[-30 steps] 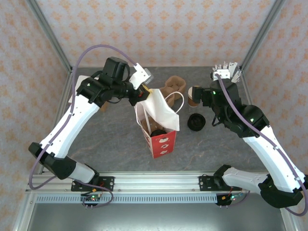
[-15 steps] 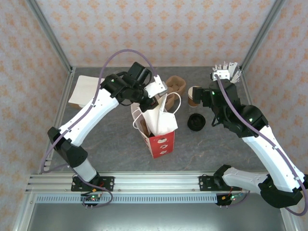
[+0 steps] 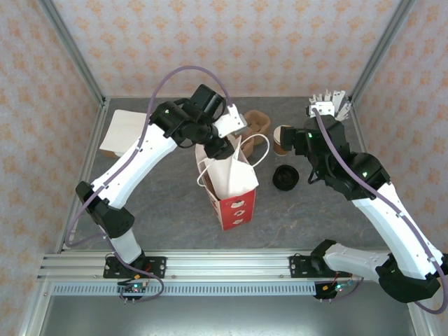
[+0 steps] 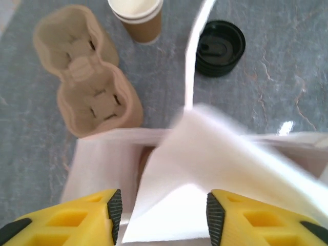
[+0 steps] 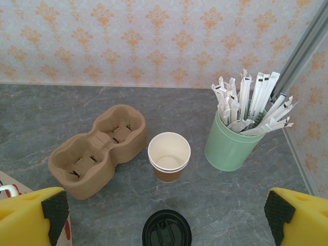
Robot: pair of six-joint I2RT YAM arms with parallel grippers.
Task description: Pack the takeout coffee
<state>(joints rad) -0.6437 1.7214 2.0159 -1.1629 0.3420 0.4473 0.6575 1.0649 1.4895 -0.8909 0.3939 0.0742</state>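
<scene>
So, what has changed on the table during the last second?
The left pincer moved right, over the paper bag's mouth, lowered the white napkin inside and opened, letting it go. The right pincer, cup, lid and carrier stayed put.

Pulp carrier (image 5: 97, 151) lies near mint cup (image 5: 228, 148) w/ stirrers (image 5: 246, 102) — red-white bag (image 3: 234, 203) stands upright nr table (image 3: 161, 196) centre.

The left gripper (image 3: 222, 148) has shifted toward 4 o'clock, down onto the mouth of the paper bag (image 3: 236, 208), and its jaws, shut on the white napkin (image 3: 236, 176) a second ago, have parted. The napkin, then draped over the bag's 3 o'clock side, now slumps in the opening. The arm's swing has bared the tan sheet (image 3: 124, 130) at the bench's (image 3: 161, 203) 10 o'clock
</scene>
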